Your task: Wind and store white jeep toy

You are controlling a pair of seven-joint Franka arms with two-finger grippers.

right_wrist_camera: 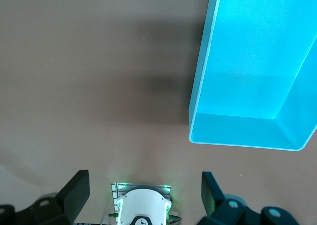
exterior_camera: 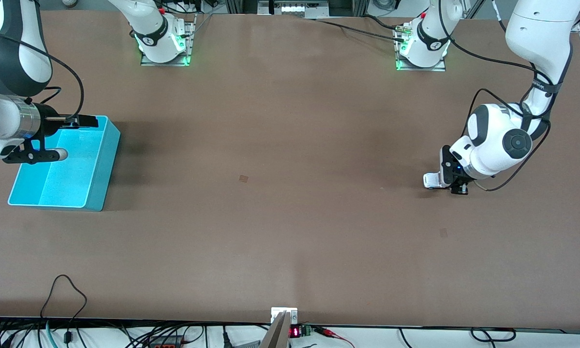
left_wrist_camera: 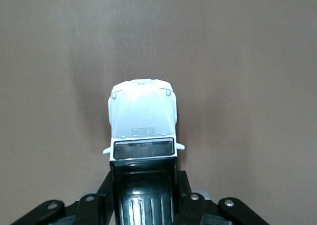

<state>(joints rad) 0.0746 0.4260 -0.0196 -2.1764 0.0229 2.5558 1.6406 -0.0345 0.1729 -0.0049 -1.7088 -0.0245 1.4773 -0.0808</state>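
Observation:
The white jeep toy [exterior_camera: 431, 180] with its black roof is held in my left gripper [exterior_camera: 453, 187], low over the table toward the left arm's end. In the left wrist view the fingers [left_wrist_camera: 190, 207] press on both sides of the black roof, and the white bonnet of the jeep [left_wrist_camera: 142, 117] sticks out ahead of them. I cannot tell whether its wheels touch the table. The cyan bin [exterior_camera: 103, 179] stands at the right arm's end of the table and is empty. My right gripper [exterior_camera: 82, 121] is open and empty over the bin's edge, and the bin also shows in the right wrist view [right_wrist_camera: 242, 132].
The brown table [exterior_camera: 280, 145] stretches between the jeep and the bin. The two arm bases [exterior_camera: 164, 43] stand along its edge farthest from the front camera. Cables hang along the edge nearest the front camera.

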